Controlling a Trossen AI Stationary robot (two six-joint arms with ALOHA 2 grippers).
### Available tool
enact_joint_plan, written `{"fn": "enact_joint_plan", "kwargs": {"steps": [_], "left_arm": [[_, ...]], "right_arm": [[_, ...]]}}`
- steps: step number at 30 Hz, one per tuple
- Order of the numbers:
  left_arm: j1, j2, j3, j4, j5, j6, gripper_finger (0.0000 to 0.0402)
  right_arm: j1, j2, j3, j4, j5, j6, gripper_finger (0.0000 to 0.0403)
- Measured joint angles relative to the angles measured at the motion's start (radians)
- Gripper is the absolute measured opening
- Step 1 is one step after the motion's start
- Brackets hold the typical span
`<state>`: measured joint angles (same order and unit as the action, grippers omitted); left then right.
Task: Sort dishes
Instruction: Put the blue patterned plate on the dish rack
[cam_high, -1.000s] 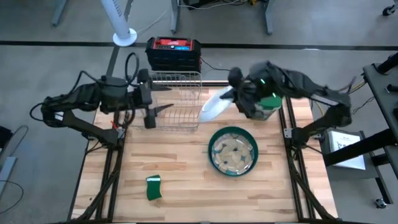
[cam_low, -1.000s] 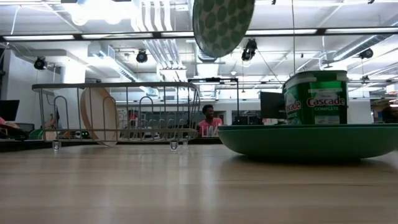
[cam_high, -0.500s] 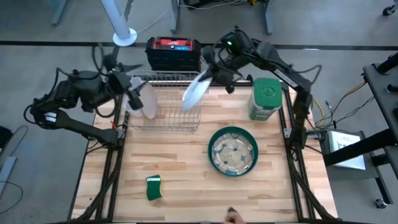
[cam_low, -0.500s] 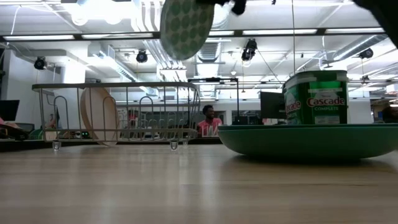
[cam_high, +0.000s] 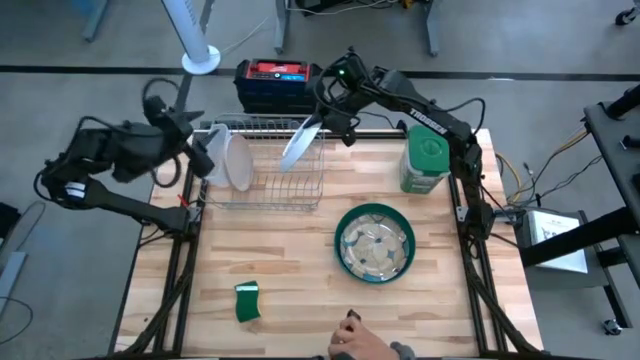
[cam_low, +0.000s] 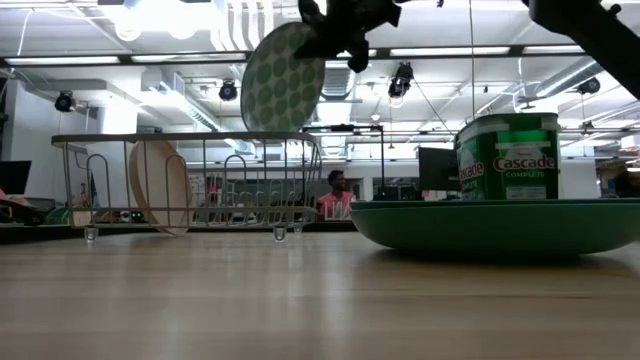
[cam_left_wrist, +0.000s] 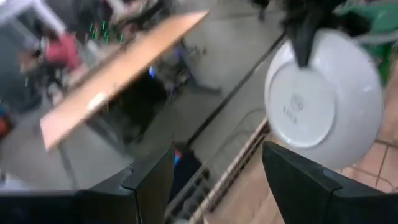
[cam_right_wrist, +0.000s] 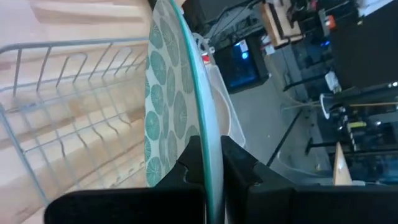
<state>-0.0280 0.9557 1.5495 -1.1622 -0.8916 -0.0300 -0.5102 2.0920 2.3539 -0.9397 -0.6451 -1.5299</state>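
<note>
Over the last second the right gripper (cam_high: 322, 117) has carried the patterned glass plate (cam_high: 298, 146) from beside the Cascade canister (cam_high: 425, 160) across to the wire dish rack (cam_high: 268, 190); its fingers are clamped on the plate's rim, the plate held on edge and tilted above the rack's right half, not yet in a slot. The left gripper (cam_high: 196, 140) has drawn back off the table's left edge, jaws spread and empty, leaving the whitish plate (cam_high: 236, 160) upright in the rack. Judgement: second dish about to be racked. The teal plate (cam_high: 374, 245) waits on the table. A person's hand (cam_high: 350, 331) shows at the near edge.
</note>
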Motion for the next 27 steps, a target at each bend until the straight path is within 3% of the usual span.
{"fn": "enact_joint_plan", "kwargs": {"steps": [7,14,16,19,27], "left_arm": [[0.019,0.026,-0.148,-0.11,-0.257,-0.251,0.0213],[0.185,0.034,-0.248,-0.155,-0.294,-0.359,0.012],[0.261,0.039,-0.264,-0.156,-0.27,-0.386,0.0078],[0.385,0.06,-0.277,-0.154,-0.14,-0.391,0.0017],[0.648,0.136,-0.319,-0.151,0.092,-0.337,0.0002]], "right_arm": [[0.001,-0.027,0.0,-0.078,-0.006,-0.038,0.0006],[0.004,-0.082,0.001,-0.18,0.054,-0.038,0.0006],[0.003,-0.091,0.001,-0.217,0.053,-0.033,0.0006],[0.004,-0.102,0.001,-0.246,0.053,-0.034,0.0006],[0.006,-0.113,0.001,-0.293,0.044,-0.03,0.0006]]}}
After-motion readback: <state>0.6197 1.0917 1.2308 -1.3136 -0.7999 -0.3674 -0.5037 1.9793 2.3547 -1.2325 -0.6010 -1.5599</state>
